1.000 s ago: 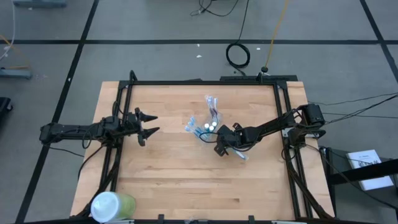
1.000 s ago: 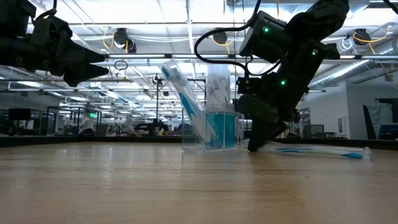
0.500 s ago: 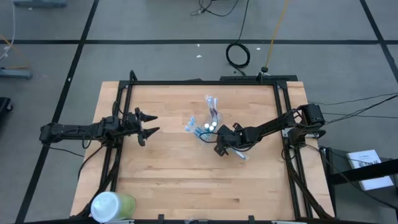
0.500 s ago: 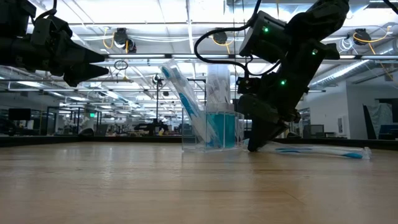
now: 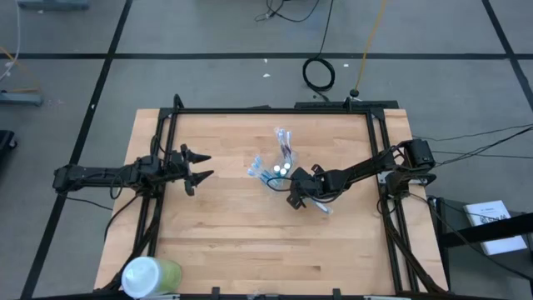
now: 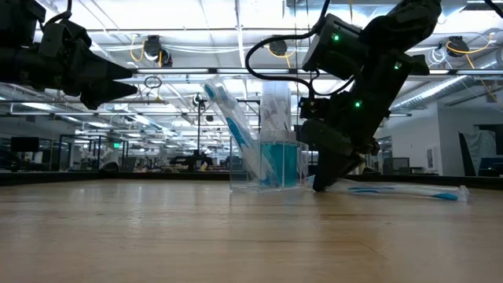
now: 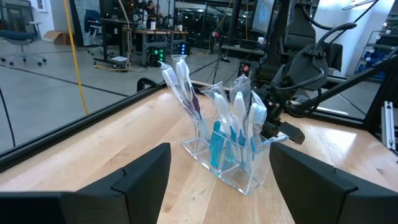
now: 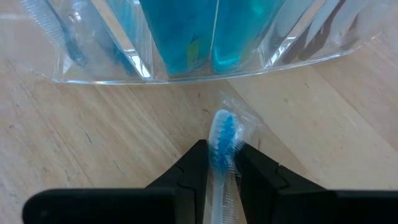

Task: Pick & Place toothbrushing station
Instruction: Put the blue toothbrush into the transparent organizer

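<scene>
Right gripper pinching a wrapped toothbrush beside the clear holder; left arm waiting.

I see a pale wooden butcher-block table (image 5: 250,242) inside a black frame, on grey floor crossed by dark tape lines, with a bright open workshop behind it and a green cup with a white lid (image 5: 150,275) at the near left corner. My left gripper (image 5: 198,167) hovers above the table's left side, fingers spread wide, holding nothing. My right gripper (image 8: 219,163) is angled down to the tabletop near the middle, fingers closed on a slim blue-and-white toothbrush in clear wrapping (image 8: 221,140), which lies flat on the wood. Just beyond its bristled tip stands the clear plastic holder (image 7: 231,158), filled with upright toothbrushes (image 7: 179,78) and teal tubes (image 7: 216,142).
</scene>
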Controlling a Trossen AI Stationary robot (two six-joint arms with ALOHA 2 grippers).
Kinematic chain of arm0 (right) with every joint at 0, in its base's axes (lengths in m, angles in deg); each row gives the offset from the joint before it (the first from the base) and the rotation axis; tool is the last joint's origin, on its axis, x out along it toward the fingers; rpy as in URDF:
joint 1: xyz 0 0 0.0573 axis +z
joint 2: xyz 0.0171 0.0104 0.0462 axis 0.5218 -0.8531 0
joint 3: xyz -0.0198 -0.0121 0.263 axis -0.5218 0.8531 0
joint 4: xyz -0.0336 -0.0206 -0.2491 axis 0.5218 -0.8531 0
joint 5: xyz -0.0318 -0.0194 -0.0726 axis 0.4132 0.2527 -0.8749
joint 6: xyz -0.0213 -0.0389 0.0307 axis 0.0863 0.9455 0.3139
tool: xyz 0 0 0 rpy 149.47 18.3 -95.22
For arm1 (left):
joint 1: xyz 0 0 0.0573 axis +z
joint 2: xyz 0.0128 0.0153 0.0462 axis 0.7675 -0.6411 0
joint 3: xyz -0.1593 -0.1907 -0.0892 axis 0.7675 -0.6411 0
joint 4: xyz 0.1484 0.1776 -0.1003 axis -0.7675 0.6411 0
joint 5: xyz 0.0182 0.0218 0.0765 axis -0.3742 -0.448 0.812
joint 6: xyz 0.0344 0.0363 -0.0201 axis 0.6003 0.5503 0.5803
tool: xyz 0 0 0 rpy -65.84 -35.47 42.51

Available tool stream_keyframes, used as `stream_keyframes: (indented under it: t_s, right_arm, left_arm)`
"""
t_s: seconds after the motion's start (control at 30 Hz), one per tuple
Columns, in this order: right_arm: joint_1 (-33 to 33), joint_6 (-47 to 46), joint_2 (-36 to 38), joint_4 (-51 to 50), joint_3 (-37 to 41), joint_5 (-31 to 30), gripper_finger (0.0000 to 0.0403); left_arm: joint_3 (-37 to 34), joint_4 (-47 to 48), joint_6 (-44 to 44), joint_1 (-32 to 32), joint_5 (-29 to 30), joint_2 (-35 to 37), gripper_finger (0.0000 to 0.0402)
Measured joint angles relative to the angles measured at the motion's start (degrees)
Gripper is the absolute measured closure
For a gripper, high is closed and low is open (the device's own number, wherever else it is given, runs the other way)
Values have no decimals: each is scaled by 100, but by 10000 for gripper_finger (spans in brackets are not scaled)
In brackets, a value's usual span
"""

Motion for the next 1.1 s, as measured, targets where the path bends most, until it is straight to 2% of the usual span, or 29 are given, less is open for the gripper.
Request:
stream_keyframes:
  t_s: [1.1]
  right_arm:
    - [3,566,2,1,-4,143,342]
  left_arm:
    - [0,0,0,1,0,-1,119]
